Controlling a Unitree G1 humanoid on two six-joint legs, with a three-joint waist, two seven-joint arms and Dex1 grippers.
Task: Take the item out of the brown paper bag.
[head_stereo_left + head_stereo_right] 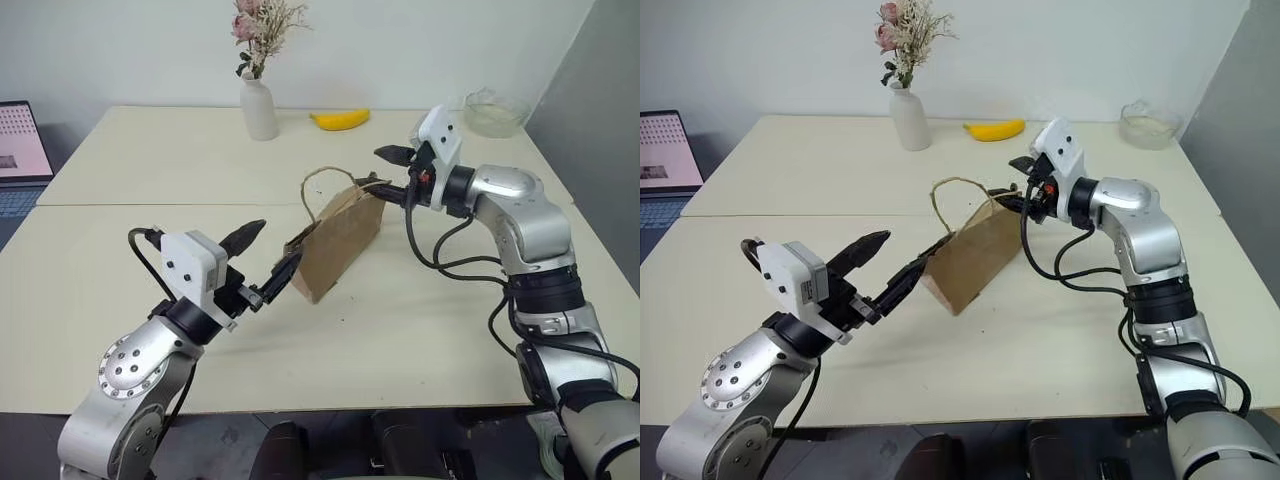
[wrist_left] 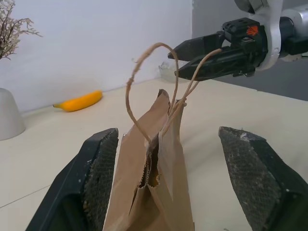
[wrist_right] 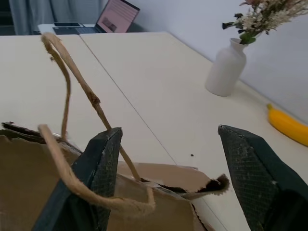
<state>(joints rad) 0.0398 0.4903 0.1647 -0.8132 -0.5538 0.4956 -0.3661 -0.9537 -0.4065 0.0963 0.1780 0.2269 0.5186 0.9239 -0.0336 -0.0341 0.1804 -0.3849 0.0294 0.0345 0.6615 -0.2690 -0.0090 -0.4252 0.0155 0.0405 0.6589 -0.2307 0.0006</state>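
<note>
- The jaws of both grippers are seen spread apart, clamped on nothing: the left gripper [image 1: 262, 258] is held at the bag's near end, with one finger [image 2: 98, 179] close against the paper, and the right gripper [image 1: 392, 172] is held at the bag's far upper edge, by the handles.
- The worktop [image 1: 120, 290] is made of two pale tables set edge to edge, with a seam running across it behind the bag.
- The brown paper bag [image 1: 338, 240] is stood near the middle of the worktop, creased, its top pinched nearly flat and torn along the rim.
- The item cannot be seen; whether it lies inside the bag cannot be told.
- A white vase [image 1: 259, 106] with dried flowers is placed towards the far edge.
- A glass bowl [image 1: 495, 111] is set at the far right corner.
- A banana [image 1: 340, 119] is laid near the far edge, between vase and bowl.
- Two twine handles [image 2: 149, 77] are looped above the bag's mouth.
</note>
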